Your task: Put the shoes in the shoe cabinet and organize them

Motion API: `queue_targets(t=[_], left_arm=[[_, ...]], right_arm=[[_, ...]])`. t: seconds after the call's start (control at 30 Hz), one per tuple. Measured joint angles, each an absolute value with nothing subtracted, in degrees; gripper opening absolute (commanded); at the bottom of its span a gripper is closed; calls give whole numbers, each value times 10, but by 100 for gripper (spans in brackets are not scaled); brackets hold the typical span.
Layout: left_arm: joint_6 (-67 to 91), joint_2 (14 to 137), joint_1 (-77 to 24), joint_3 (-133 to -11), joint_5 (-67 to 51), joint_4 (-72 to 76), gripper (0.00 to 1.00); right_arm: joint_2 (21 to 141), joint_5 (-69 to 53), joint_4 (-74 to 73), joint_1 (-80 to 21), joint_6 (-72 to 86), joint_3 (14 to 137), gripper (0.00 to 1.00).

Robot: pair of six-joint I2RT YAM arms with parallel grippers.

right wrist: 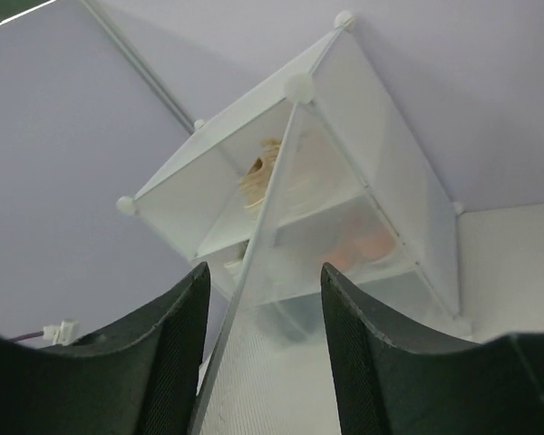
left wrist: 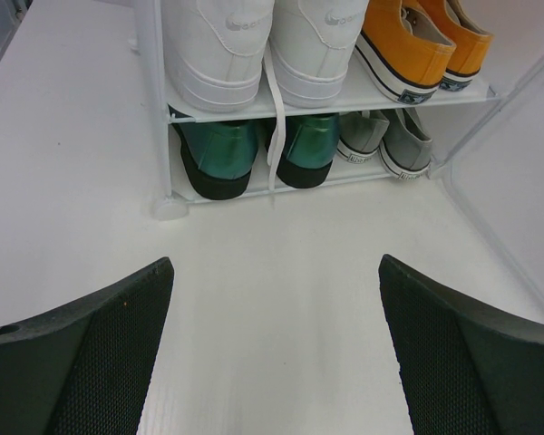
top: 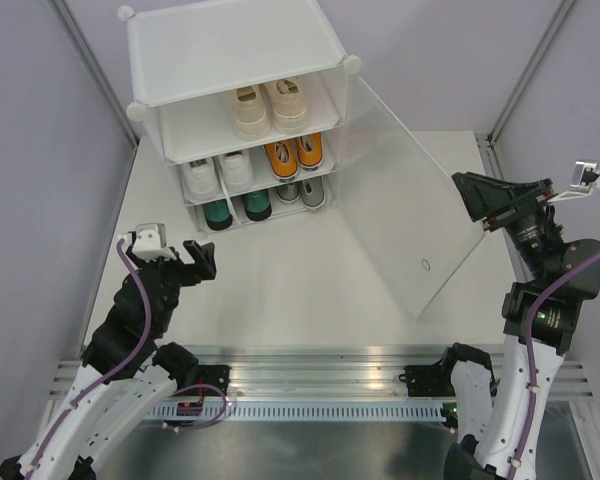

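Shoes (top: 280, 157) all shelved in the shoe cabinet (top: 230, 45); its thin, light, bendy door (top: 400, 210) I'd take by the free edge, right gripper (right wrist: 263, 276) half-open astride it, unclamped, left gripper (left wrist: 276, 263) wide, empty.

Left arm (top: 130, 335) stretches low and forward, left gripper (top: 205, 260) spread wide and empty. Right arm (top: 550, 290) folds upright at the elbow, right gripper (top: 464, 203) pointing left, jaws half apart.

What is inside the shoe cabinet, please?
The shoe cabinet holds five pairs: beige shoes on top; white shoes and orange shoes in the middle; green shoes and grey shoes at the bottom. Toe ends are hidden beneath the shelves.
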State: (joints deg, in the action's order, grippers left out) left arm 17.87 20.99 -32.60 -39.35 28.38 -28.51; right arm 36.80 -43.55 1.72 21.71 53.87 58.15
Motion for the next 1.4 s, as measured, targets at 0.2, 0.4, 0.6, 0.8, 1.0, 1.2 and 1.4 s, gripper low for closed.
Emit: queue_targets(t=[0.2, 0.4, 0.6, 0.8, 1.0, 1.2, 1.4], left_arm=[[179, 207, -326, -394, 286, -285, 96], [179, 195, -326, -394, 302, -285, 96], [178, 195, -325, -394, 314, -285, 96], [178, 194, -321, -394, 321, -285, 96], [178, 191, -318, -394, 329, -285, 96], [178, 191, -312, -394, 329, -285, 96], [178, 190, -312, -394, 329, -285, 96]], right_arm=[[367, -456, 70, 149, 599, 551, 59], [380, -463, 116, 68, 628, 530, 85], [454, -469, 80, 26, 613, 575, 98], [510, -449, 101, -20, 632, 583, 98], [553, -387, 103, -133, 599, 616, 98], [584, -340, 30, -215, 561, 703, 98], [594, -332, 46, -232, 562, 715, 98]])
